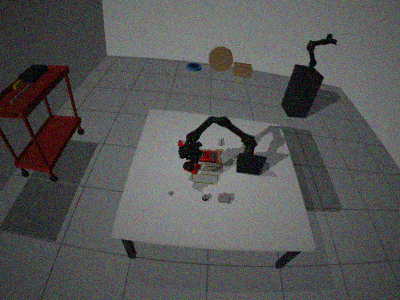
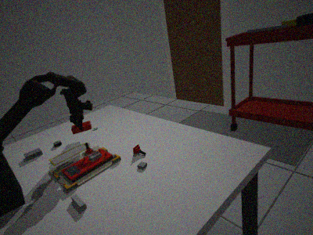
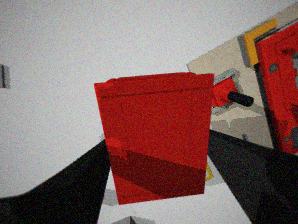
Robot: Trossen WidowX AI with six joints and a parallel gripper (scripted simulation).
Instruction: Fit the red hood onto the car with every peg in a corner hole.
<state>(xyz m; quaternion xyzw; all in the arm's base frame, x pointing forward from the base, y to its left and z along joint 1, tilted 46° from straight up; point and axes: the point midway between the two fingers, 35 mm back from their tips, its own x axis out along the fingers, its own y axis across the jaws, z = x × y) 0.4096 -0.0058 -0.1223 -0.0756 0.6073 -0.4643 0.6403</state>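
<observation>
The red hood [image 1: 193, 170] [image 2: 83, 127] [image 3: 157, 117] is held above the table, behind the jig in the exterior view. My gripper [image 1: 189, 162] [image 2: 80, 124] [image 3: 156, 138] is shut on the hood, with one dark finger at each side of it in the wrist view. The red chassis [image 1: 210, 156] [image 2: 84, 166] [image 3: 280, 82] sits in the jig [image 2: 116, 157] [image 3: 260, 36], off to the right in the wrist view. The grey engine block [image 2: 93, 157] is on the deck. The pegs are too small and grainy to make out clearly, and the hood's corner holes are not visible.
A black knob [image 2: 88, 149] [image 3: 241, 99] stands beside the chassis. A yellow-outlined rectangle lies next to the jig. A small red and black part [image 2: 137, 150] and several grey blocks, one at the front [image 2: 79, 205], lie around. A red cart [image 1: 47, 135] stands off the table.
</observation>
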